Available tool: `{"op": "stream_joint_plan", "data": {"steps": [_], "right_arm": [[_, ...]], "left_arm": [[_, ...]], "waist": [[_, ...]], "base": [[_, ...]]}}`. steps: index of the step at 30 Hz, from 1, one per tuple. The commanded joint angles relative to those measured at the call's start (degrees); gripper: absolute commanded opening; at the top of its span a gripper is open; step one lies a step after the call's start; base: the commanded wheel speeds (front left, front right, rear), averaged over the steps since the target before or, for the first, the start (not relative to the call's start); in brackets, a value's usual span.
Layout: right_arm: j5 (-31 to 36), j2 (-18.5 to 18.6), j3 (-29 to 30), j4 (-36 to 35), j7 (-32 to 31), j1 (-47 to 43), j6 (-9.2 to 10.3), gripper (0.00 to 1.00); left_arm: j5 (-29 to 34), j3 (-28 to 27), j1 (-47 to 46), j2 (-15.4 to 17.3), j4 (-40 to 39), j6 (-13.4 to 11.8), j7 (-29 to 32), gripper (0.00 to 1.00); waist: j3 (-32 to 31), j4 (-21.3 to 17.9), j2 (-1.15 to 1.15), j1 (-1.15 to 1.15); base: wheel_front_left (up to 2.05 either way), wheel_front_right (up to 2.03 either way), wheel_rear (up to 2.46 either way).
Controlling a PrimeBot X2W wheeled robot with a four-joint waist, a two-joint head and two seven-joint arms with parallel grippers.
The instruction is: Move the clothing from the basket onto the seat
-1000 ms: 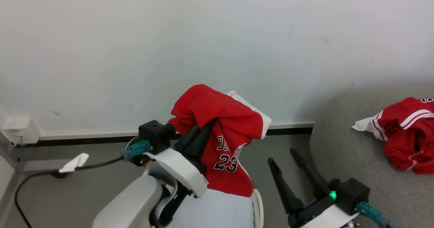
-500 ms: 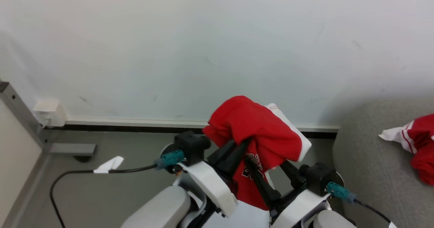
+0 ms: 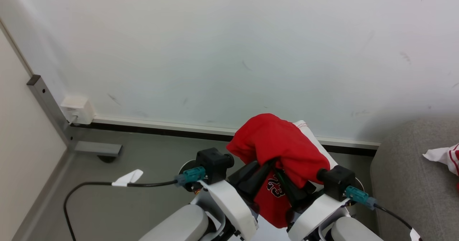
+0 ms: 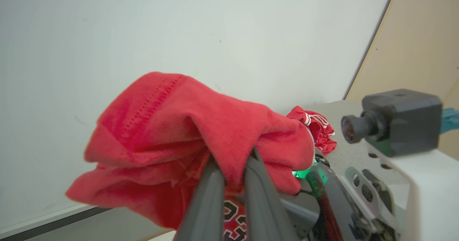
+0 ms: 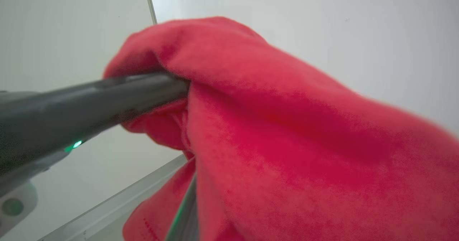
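Note:
A red garment (image 3: 279, 147) with white trim and a number print hangs bunched over both grippers in front of the wall. My left gripper (image 3: 267, 165) is shut on it; in the left wrist view its two fingers (image 4: 251, 183) pinch a fold of the red garment (image 4: 179, 126). My right gripper (image 3: 285, 183) reaches into the same cloth from the right, shut, its tips buried in the fabric (image 5: 287, 144). The grey seat (image 3: 405, 183) lies at the right edge with another red and white garment (image 3: 446, 155) on it. The basket is hidden below my arms.
A pale wall with a dark baseboard (image 3: 161, 130) stands close ahead. A white wall box (image 3: 77, 110) and a grey metal post (image 3: 50, 108) are at the left. A black cable (image 3: 96, 185) with a white tag crosses the grey floor.
The head camera has swung left, shifting the seat toward the right edge. My right gripper came in from the lower right, went under the hanging garment and shut. The left gripper kept its hold.

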State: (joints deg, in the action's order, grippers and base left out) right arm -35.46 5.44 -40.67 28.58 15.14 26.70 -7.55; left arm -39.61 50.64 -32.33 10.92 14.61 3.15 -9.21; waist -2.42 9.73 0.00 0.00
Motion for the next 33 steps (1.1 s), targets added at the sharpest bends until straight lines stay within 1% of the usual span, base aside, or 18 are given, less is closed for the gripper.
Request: {"op": "stream_joint_plan", "data": {"steps": [1,6,8,9,10,16,21,28,33], "right_arm": [[-0.39,0.23,-0.09,0.22,0.00,0.19,0.13,0.00],[-1.14,0.51,0.06,0.00,0.01,0.40,0.13,0.00],[-1.18,0.77,0.73,-0.25,0.01,0.52,0.13,0.00],[-1.11,0.92,1.19,-0.42,0.01,0.51,0.13,0.00],[-0.95,1.07,1.67,-0.60,0.01,0.45,0.13,0.00],[-0.34,2.23,5.78,-1.91,0.00,-0.87,0.13,0.00],[1.40,4.11,9.44,-3.07,0.01,-1.53,0.13,0.00],[3.86,7.27,15.06,-5.97,0.01,-3.40,0.13,0.00],[6.39,9.32,18.84,-8.83,0.01,-4.57,0.13,0.00]], "left_arm": [[-0.22,-0.14,0.59,0.28,0.12,-0.07,-0.45,0.00],[-0.27,-0.37,0.77,0.47,0.37,-0.58,-0.81,0.00],[-0.35,-0.46,0.91,0.44,0.50,-0.85,-0.84,0.42],[-0.38,-0.45,1.01,0.42,0.56,-0.98,-0.94,0.84],[-0.56,-0.44,1.18,0.38,0.68,-1.03,-0.92,1.00],[-1.08,-0.38,1.74,0.48,1.11,-1.27,-1.12,1.00],[-0.55,-0.10,2.12,0.69,0.70,-1.19,-1.93,1.00],[0.36,-0.13,2.57,0.85,0.25,-0.91,-3.75,1.00],[1.10,-0.30,2.84,1.31,0.18,-0.92,-4.64,1.00]], "waist": [[0.00,-0.11,0.00,0.00],[0.01,-0.94,0.00,0.00],[0.05,-1.30,0.00,0.00],[0.07,-1.47,0.00,0.00],[0.10,-1.67,0.00,0.00],[0.44,-3.63,0.00,0.00],[0.77,-7.00,0.00,0.00],[1.50,-13.96,0.00,0.00],[2.22,-20.12,0.00,0.00]], "base": [[0.00,0.00,0.00],[0.00,0.00,0.00],[0.00,0.00,0.00],[0.00,0.00,0.00],[0.00,0.00,0.00],[0.00,0.00,0.00],[0.00,0.00,0.00],[0.00,0.00,0.00],[0.00,0.00,0.00]]}}
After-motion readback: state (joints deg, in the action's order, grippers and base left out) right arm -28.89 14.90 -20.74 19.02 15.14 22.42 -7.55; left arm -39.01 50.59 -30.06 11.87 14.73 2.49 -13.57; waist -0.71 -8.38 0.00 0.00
